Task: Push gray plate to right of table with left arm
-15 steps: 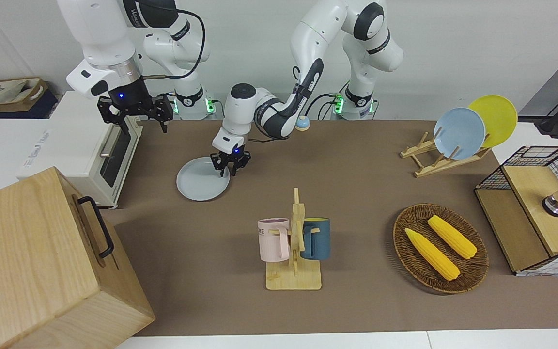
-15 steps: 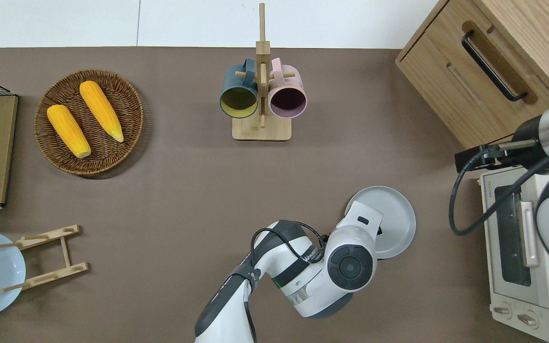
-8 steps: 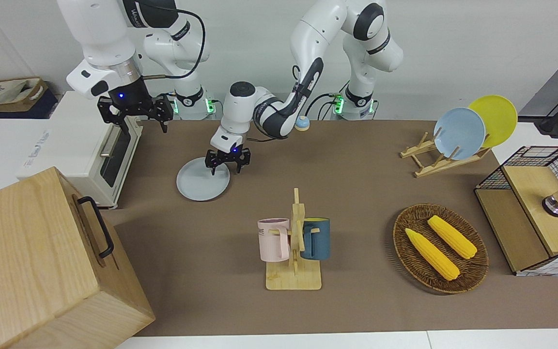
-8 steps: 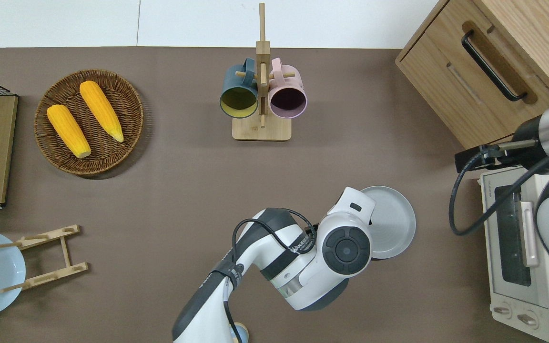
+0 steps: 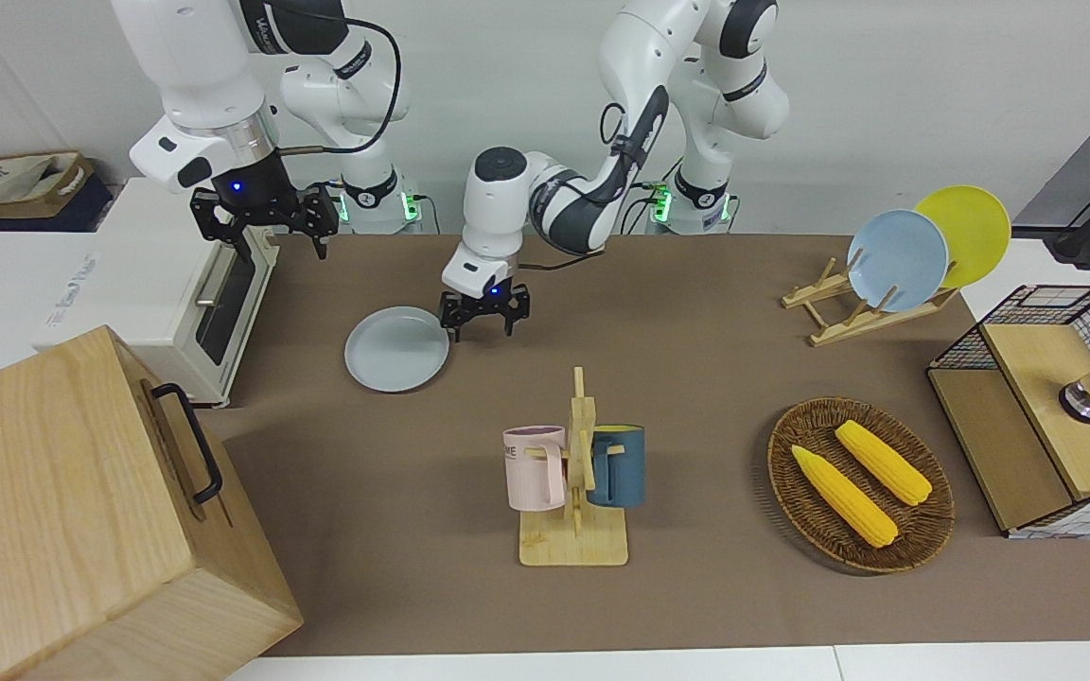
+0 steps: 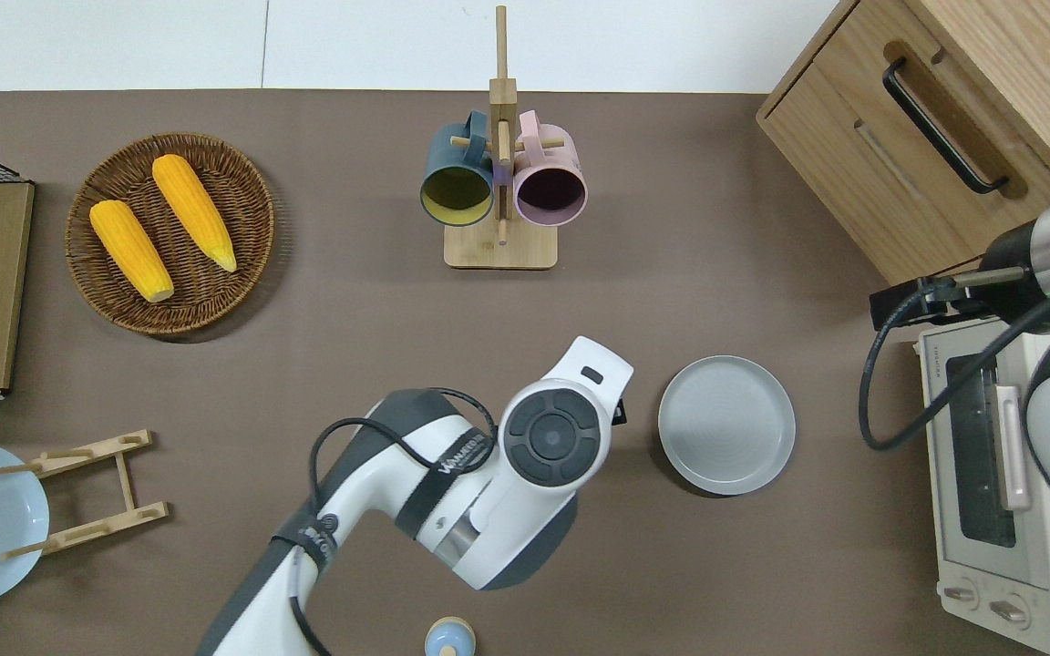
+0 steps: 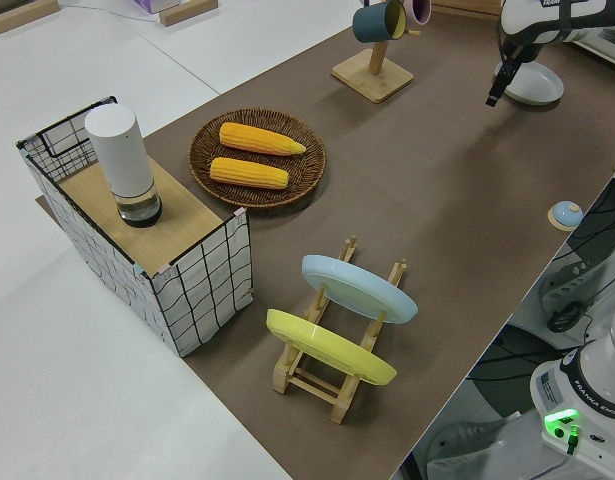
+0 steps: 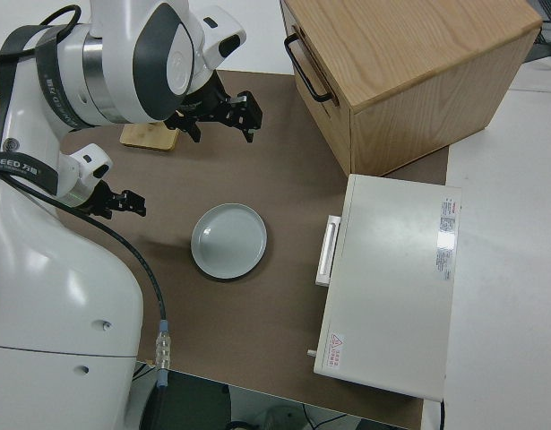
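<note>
Overhead view hides left tool (image 5: 485, 317); front shows it spread, empty, beside gray plate (image 6: 726, 425).

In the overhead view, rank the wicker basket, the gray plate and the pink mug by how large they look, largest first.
1. The wicker basket, widest of the three.
2. The gray plate, clearly narrower than the basket.
3. The pink mug, smallest, though it hangs raised on the mug stand, nearer the camera, which enlarges it slightly.

left arm (image 5: 545, 194): white shell | black joints, cables | black hand (image 5: 485, 317)
</note>
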Robot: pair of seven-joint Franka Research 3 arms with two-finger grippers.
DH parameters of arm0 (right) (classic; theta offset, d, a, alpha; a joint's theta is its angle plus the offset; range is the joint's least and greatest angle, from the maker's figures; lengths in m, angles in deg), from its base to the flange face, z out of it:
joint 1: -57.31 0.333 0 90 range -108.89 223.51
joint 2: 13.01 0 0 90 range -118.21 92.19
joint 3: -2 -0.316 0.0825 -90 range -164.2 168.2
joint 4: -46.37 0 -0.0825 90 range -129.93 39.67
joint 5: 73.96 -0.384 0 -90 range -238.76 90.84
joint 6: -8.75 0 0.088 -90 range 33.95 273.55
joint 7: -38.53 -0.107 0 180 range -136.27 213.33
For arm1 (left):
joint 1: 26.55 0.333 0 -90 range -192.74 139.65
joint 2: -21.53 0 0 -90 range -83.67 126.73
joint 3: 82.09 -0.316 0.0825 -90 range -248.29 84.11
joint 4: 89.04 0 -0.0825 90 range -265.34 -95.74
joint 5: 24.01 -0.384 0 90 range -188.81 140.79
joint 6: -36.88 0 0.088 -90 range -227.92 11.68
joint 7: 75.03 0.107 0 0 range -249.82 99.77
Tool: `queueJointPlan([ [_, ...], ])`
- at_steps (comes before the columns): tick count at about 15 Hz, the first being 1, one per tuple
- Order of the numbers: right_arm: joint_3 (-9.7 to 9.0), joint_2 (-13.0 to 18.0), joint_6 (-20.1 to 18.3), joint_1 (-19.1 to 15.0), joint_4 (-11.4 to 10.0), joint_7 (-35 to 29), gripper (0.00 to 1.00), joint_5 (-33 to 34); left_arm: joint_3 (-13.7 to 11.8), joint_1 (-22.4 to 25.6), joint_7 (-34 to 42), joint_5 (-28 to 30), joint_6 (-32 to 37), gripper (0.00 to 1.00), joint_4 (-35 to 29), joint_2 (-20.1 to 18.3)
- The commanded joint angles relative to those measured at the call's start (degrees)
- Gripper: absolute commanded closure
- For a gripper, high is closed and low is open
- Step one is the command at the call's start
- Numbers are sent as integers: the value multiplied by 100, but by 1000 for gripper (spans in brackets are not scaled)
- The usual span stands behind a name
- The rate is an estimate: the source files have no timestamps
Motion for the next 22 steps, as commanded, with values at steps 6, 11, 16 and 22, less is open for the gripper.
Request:
queueJointPlan([
  [6,1,33,-59,-4,8,-27,17,-40,-51,1432,1973,605,1786,9,-314,-1404],
  [11,1,33,-59,-4,16,-27,17,-40,-51,2320,3028,571,2332,9,-261,-1642],
  [16,1,33,-59,-4,8,-18,17,-40,-51,3076,3863,290,2728,9,-68,-1888],
  [22,1,33,-59,-4,8,-27,17,-40,-77,3806,4988,-247,3026,9,47,-2196],
])
